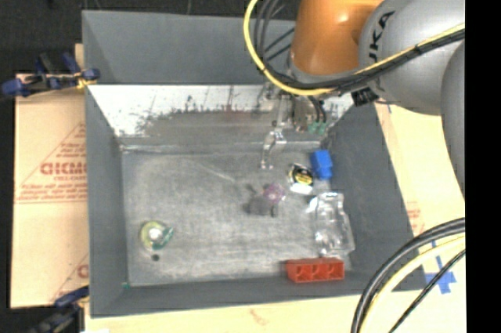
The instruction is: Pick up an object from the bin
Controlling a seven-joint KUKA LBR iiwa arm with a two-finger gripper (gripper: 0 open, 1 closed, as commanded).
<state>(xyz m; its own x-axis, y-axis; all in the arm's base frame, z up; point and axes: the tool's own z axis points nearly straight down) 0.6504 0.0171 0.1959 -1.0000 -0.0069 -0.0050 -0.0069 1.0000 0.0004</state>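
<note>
My gripper (271, 145) hangs under the orange cover, over the back right part of the bin floor, with nothing seen in it. Just right of it and nearer the front lie a blue block (322, 164) and a small yellow, black and white piece (300, 177), touching each other. In front of the gripper sits a small purple piece (272, 194) beside a dark grey lump (256, 206). The gripper touches none of these.
A clear plastic object (329, 223) lies by the right wall, with a red brick (314, 270) at the front right. A pale green round thing (154, 234) sits alone at the front left. Yellow and black cables loop from the wrist above the back wall.
</note>
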